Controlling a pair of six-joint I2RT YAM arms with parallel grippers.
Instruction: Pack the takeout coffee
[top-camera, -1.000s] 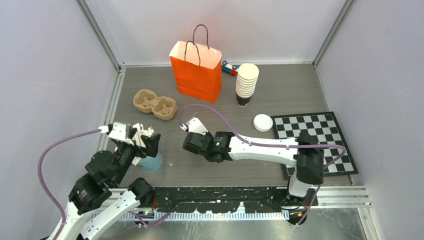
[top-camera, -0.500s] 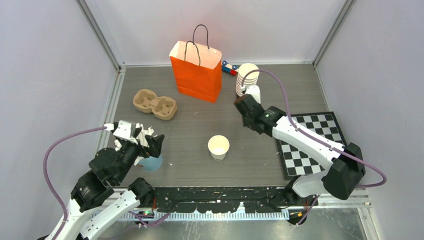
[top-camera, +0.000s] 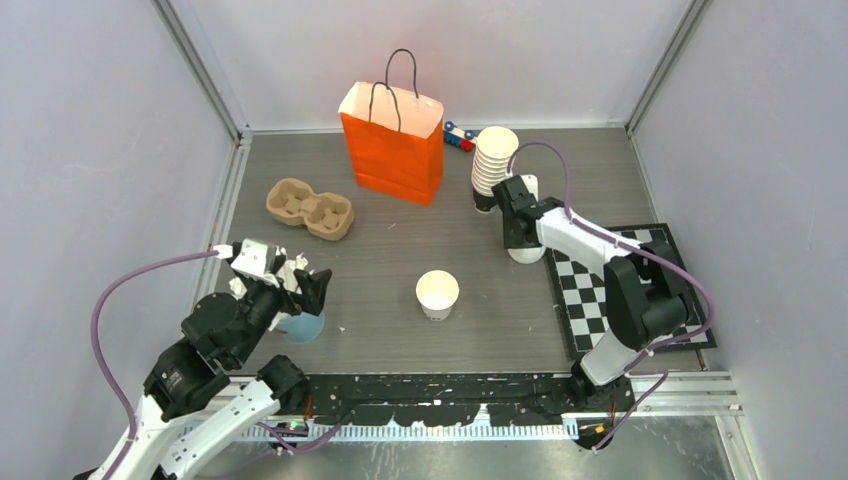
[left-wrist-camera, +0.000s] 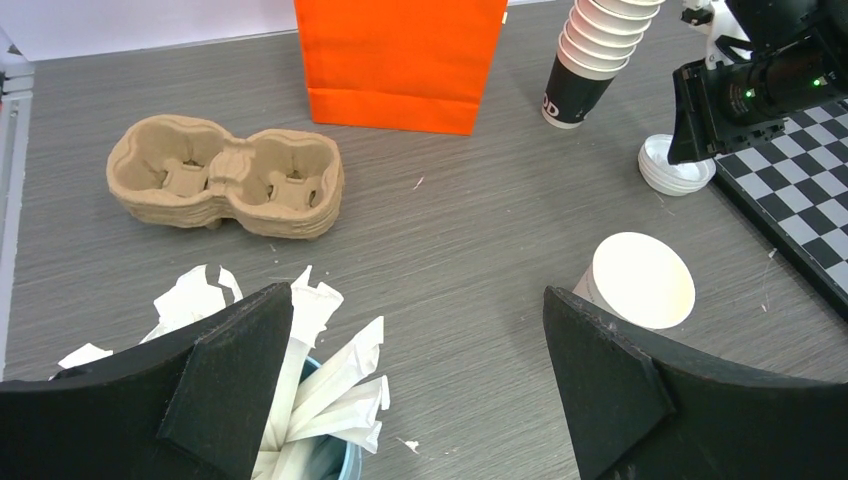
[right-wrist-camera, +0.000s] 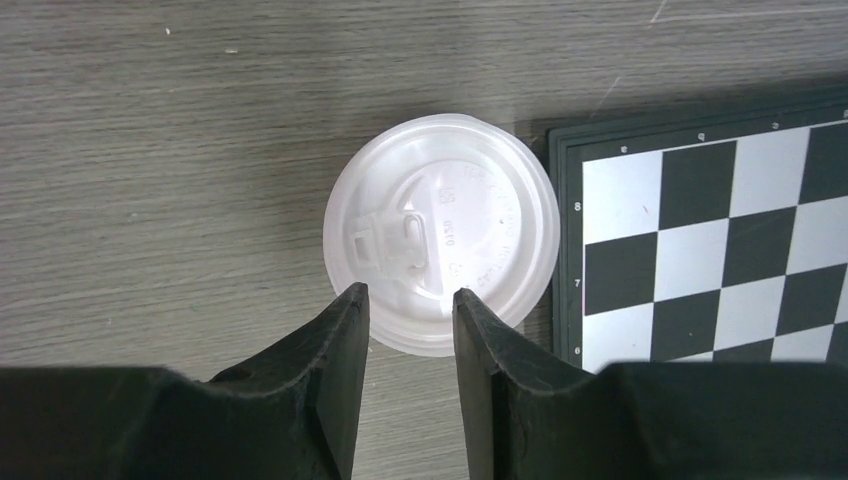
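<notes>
Hovering R gripper (right-wrist-camera: 408, 295) over lid (right-wrist-camera: 440, 240) edge, nr chessboard (right-wrist-camera: 700, 250); cup (top-camera: 437, 291) well apart.

Orange bag (top-camera: 393, 155), white lid (right-wrist-camera: 441, 247), blk/wht checkerboard (right-wrist-camera: 700, 250).

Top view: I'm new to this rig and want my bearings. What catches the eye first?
The orange bag standing at the far middle, with a tall cup stack just to its right. Mid-table stands a lone lidless cup, and the right gripper hangs over a white lid lying at the edge of the chessboard.
</notes>
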